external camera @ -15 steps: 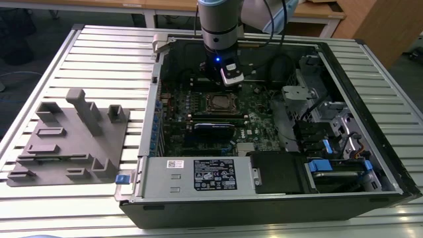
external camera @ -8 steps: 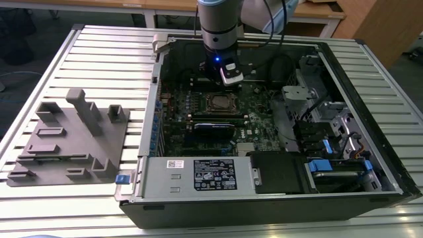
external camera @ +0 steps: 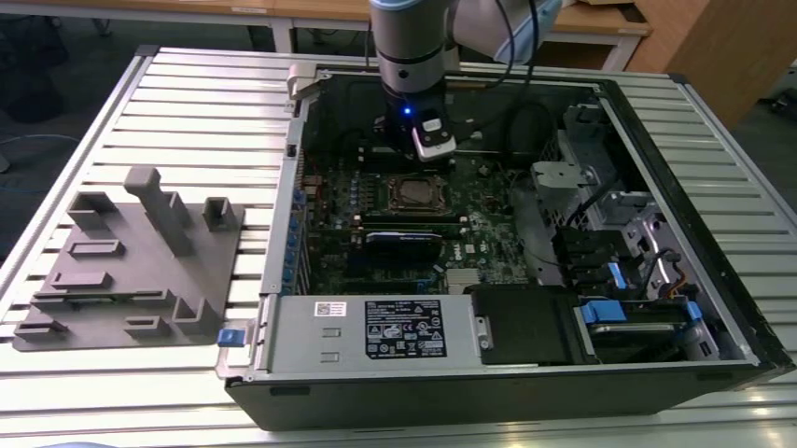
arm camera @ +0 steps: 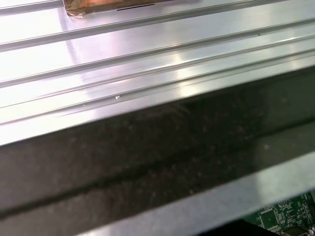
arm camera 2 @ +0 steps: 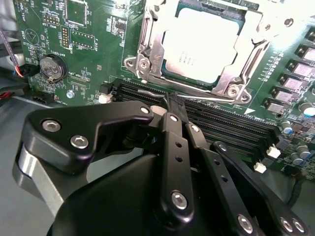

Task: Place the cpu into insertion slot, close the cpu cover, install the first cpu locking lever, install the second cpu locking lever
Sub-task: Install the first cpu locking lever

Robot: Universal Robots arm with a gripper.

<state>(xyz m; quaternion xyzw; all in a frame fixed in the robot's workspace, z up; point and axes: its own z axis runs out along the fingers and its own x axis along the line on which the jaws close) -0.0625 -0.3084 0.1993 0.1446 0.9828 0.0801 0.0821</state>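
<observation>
Second wrist view: gripper [arm camera 2: 173, 102] closed near cpu cover [arm camera 2: 150, 44].

The cpu [arm camera 2: 204, 46] top is pale silver, framed by the shiny silver cpu cover [arm camera 2: 147, 54]. The circuit board [arm camera 2: 93, 29] is green, the gripper [arm camera 2: 173, 103] black, the ribbed table [arm camera: 147, 64] silver.

Your work surface: 1 silver table [external camera: 187, 103] of ribbed metal, its slats [arm camera: 147, 59] seen close in the first wrist view. You have 2 items on it: an open black computer case [external camera: 498, 401] toward the exterior view's right, and a grey moulded fixture [external camera: 125, 271] just beside it on the exterior view's left.
</observation>
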